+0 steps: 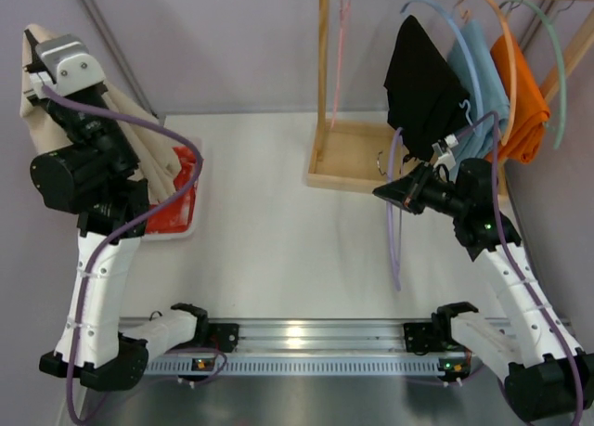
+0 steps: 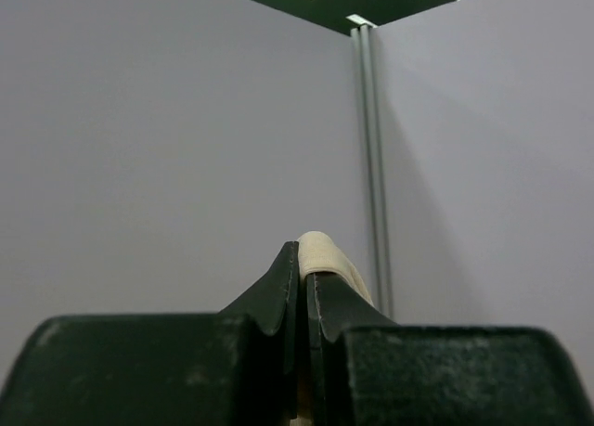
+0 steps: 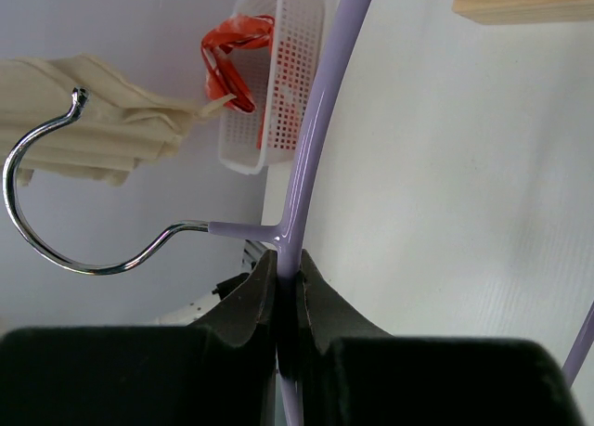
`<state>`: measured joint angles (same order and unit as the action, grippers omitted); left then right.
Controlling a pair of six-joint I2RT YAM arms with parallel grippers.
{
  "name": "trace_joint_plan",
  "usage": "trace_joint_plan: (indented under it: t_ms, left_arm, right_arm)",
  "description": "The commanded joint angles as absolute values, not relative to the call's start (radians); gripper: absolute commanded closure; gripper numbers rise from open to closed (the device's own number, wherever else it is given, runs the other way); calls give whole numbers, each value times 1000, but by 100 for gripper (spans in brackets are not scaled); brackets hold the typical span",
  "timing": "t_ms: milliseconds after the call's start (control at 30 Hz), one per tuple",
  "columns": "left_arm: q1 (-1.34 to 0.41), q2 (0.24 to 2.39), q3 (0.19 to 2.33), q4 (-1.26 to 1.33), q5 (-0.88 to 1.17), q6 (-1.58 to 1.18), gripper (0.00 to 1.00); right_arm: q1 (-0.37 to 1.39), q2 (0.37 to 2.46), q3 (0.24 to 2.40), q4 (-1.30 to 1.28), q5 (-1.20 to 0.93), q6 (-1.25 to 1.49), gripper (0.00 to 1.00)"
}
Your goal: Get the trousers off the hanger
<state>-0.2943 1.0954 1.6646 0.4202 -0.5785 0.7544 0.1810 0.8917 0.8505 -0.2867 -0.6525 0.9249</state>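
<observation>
Worktop (image 1: 278, 259): white, carrying the wooden rack (image 1: 324, 92) at the far right and the basket (image 1: 192, 224) at the left. Rack: a black garment (image 1: 422, 83), a light blue one (image 1: 478, 83) and an orange one (image 1: 520, 101) hang from its rail. Trousers (image 1: 148, 152): cream, off the hanger, held up at the far left by my left hand (image 2: 303, 259), which is clamped on a fold of the cloth. They drape down towards the basket, and I cannot tell whether the lower end touches it. Basket: white mesh, holding a red cloth (image 1: 172, 213). Hanger (image 3: 311, 138): lavender, bare, well apart from the trousers, gripped by my right hand (image 3: 286, 264), which is pinched tight on the rod just below the point where the metal hook (image 3: 37, 231) joins. Its loop dangles over the worktop in front of the rack. Step in hand, as I judge it: the separation itself looks done, with garment and hanger each in a different hand. Next move, as I judge it: lower the trousers to a resting place and let go. This calls for a slow descent on the left so the loose cloth does not snag the basket rim.
</observation>
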Motion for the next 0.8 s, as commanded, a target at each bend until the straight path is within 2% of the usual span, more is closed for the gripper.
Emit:
trace_joint_plan:
  t_ms: [0, 467, 767]
  left_arm:
    - [-230, 1095, 1608, 564, -592, 888, 100]
    - [196, 1161, 1399, 537, -451, 675, 100]
    - [244, 1146, 1194, 581, -364, 669, 100]
  right_arm:
    - [184, 887, 897, -249, -661, 905, 100]
    - [184, 870, 925, -276, -666, 887, 100]
    - [184, 877, 937, -288, -664, 877, 100]
